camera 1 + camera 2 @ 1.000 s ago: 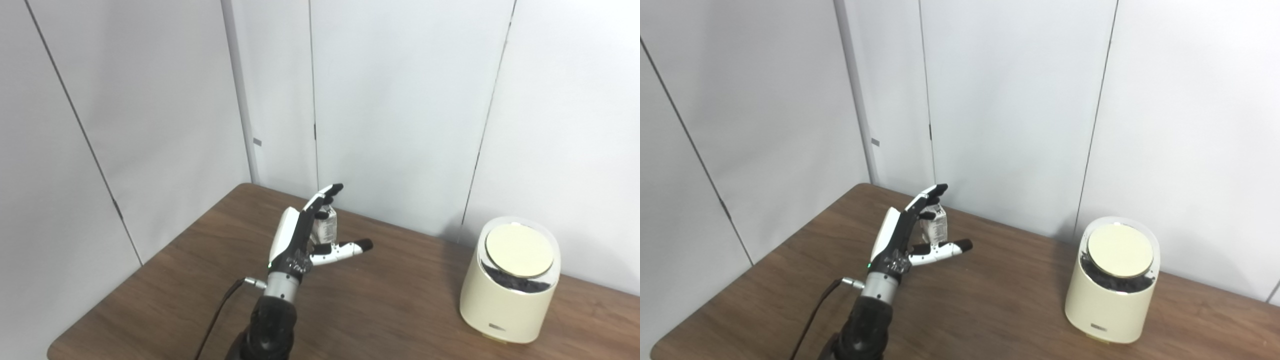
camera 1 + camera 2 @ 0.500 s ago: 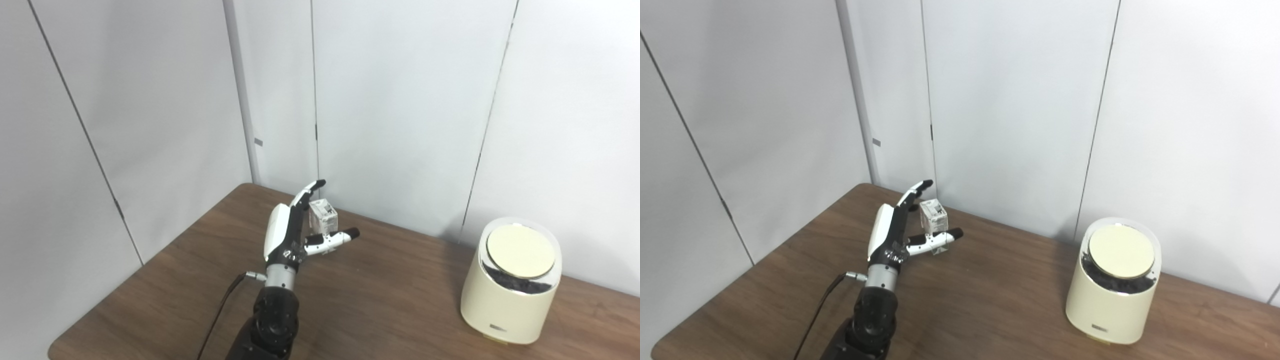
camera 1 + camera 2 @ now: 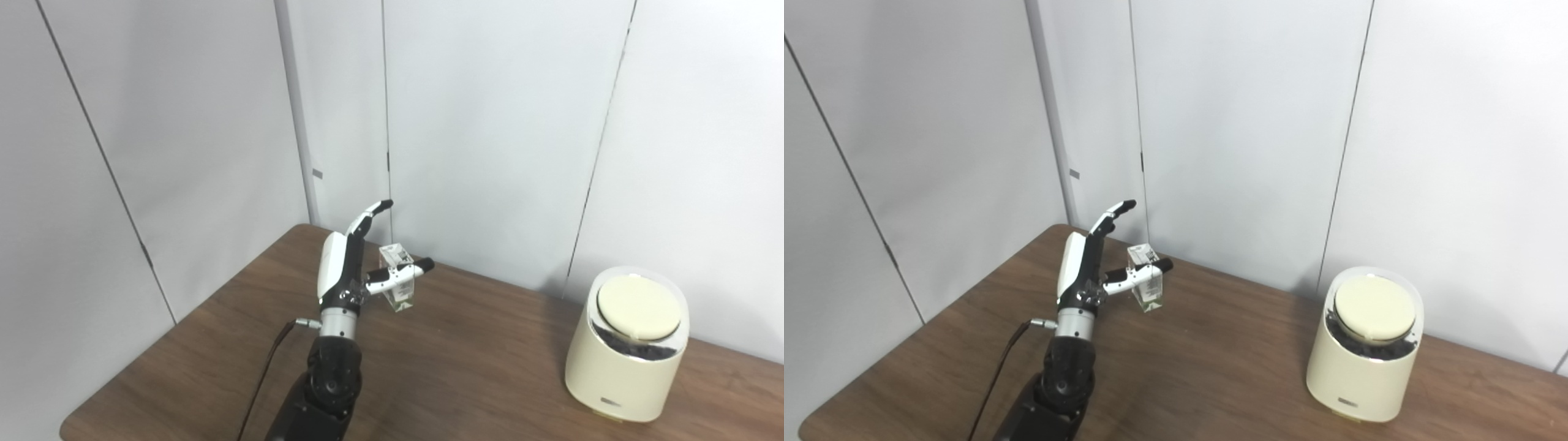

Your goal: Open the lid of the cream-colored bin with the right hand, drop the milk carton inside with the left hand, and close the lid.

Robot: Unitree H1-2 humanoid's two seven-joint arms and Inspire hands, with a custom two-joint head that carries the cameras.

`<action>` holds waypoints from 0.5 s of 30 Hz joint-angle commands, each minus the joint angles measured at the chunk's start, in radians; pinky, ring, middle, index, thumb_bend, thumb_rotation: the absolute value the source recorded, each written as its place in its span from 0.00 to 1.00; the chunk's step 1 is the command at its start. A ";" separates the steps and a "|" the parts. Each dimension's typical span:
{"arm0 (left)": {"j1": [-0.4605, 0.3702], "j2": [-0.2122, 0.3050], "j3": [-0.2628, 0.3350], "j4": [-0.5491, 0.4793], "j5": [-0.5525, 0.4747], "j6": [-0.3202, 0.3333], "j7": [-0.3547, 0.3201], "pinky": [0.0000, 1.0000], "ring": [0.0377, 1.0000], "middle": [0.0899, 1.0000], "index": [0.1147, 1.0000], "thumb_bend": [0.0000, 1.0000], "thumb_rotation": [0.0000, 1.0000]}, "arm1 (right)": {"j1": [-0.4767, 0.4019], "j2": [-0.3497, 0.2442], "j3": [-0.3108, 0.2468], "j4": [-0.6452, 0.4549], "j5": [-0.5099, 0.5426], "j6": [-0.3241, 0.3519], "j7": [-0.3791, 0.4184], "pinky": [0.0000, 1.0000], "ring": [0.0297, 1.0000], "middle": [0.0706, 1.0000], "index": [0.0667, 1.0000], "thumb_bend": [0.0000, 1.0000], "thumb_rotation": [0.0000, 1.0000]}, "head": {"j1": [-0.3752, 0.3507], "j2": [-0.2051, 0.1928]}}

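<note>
The fingers (image 3: pixel 367 215) of the left hand (image 3: pixel 343 272) are spread apart, with the thumb laid across the front of the milk carton (image 3: pixel 398 286); no closed grasp is seen. The carton is seen tilted, near the far edge of the worktop (image 3: pixel 465 367). The cream-colored bin (image 3: pixel 625 361) is stood well apart to the right, its lid (image 3: pixel 638 306) just starting to lift.

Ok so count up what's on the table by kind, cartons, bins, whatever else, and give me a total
Milk carton: 1, at the left hand, thumb across its front
Cream-colored bin: 1, lid just starting to lift
Total: 2 things on the brown table; the right hand is out of view
</note>
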 commanded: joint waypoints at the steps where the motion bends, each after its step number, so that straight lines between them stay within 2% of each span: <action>1: -0.053 0.036 0.004 -0.004 0.014 -0.023 0.023 0.85 0.90 0.87 0.85 1.00 0.36 | -0.003 0.007 -0.002 0.014 -0.010 -0.016 -0.012 0.70 0.78 0.78 0.74 0.18 0.49 | 0.001 -0.001; 5: -0.070 0.058 0.004 0.033 -0.001 -0.021 0.011 0.83 0.89 0.85 0.85 1.00 0.35 | -0.005 0.010 -0.004 0.018 -0.008 -0.018 -0.013 0.70 0.78 0.78 0.73 0.19 0.50 | -0.001 -0.002; 8: -0.077 0.076 0.001 0.043 -0.022 0.001 -0.023 0.84 0.89 0.86 0.87 1.00 0.37 | -0.007 0.006 -0.006 0.025 -0.011 -0.021 -0.013 0.70 0.78 0.78 0.74 0.18 0.47 | -0.001 -0.002; 11: -0.078 0.099 -0.004 0.035 -0.064 0.047 -0.093 0.88 0.92 0.89 0.92 1.00 0.41 | -0.009 -0.001 -0.009 0.030 -0.001 -0.038 -0.007 0.70 0.78 0.78 0.74 0.18 0.49 | 0.004 0.000; 15: -0.079 0.126 -0.004 0.035 -0.123 0.077 -0.170 0.93 0.95 0.91 0.96 1.00 0.46 | -0.009 -0.006 -0.014 0.039 -0.006 -0.043 -0.009 0.70 0.77 0.78 0.74 0.20 0.55 | -0.004 -0.002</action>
